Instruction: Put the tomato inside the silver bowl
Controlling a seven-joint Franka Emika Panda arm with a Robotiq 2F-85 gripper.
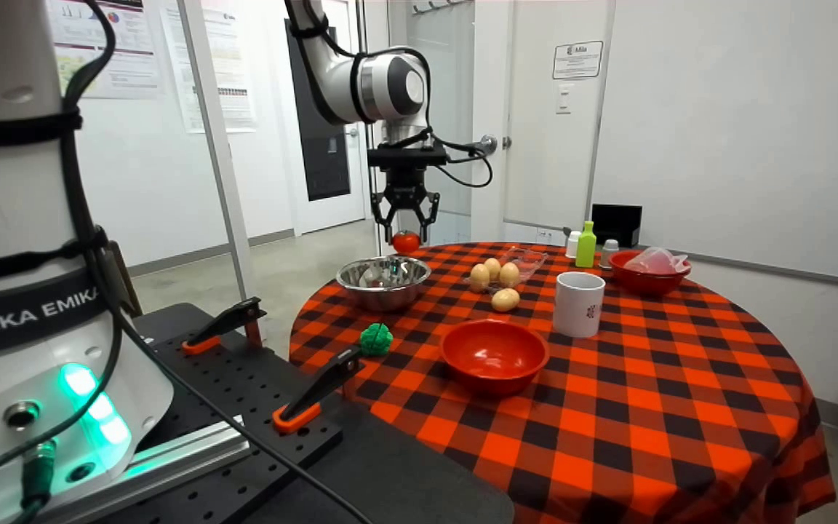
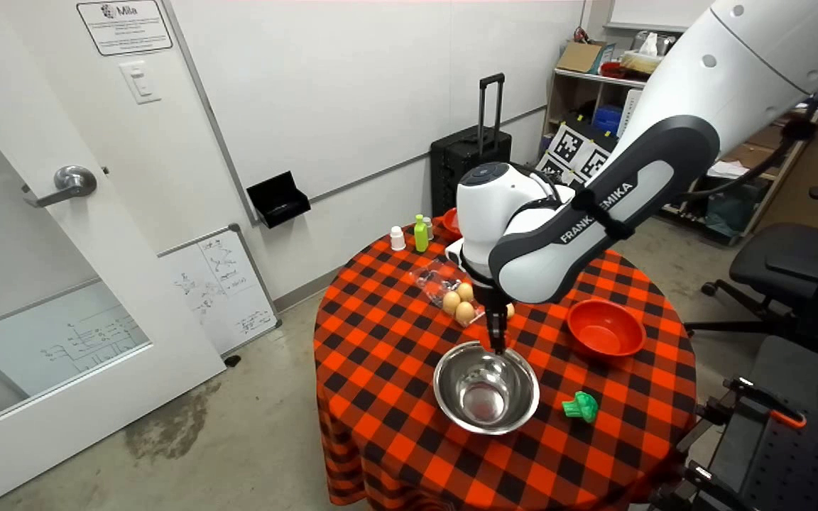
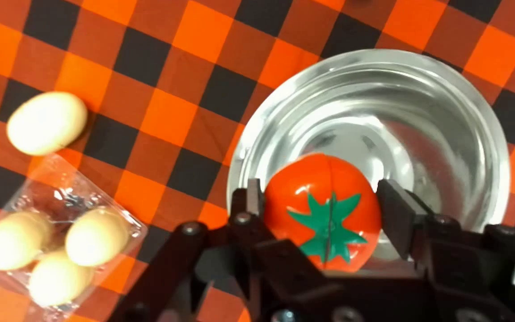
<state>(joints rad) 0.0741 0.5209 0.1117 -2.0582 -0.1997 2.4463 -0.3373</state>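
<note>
The tomato is a red toy with a green star-shaped leaf (image 3: 329, 223) and a seam down its middle. My gripper (image 3: 322, 197) is shut on it, one pad on each side. In an exterior view the gripper (image 1: 407, 234) points straight down and holds the tomato (image 1: 406, 243) above the table, near the silver bowl's far rim. The silver bowl (image 1: 382, 297) is shiny and stands upright on the cloth. In the wrist view the tomato overlaps the near-left part of the silver bowl (image 3: 445, 129). In an exterior view the gripper mostly hides the tomato over the rim of the silver bowl (image 2: 446, 397).
Several eggs (image 1: 493, 275) and a clear plastic carton (image 3: 67, 179) are beside the silver bowl. A red bowl (image 1: 493, 364), green broccoli (image 1: 376, 340) and white mug (image 1: 579, 306) stand nearby. A green bottle (image 1: 585, 246) and another red bowl (image 1: 648, 280) are farther off.
</note>
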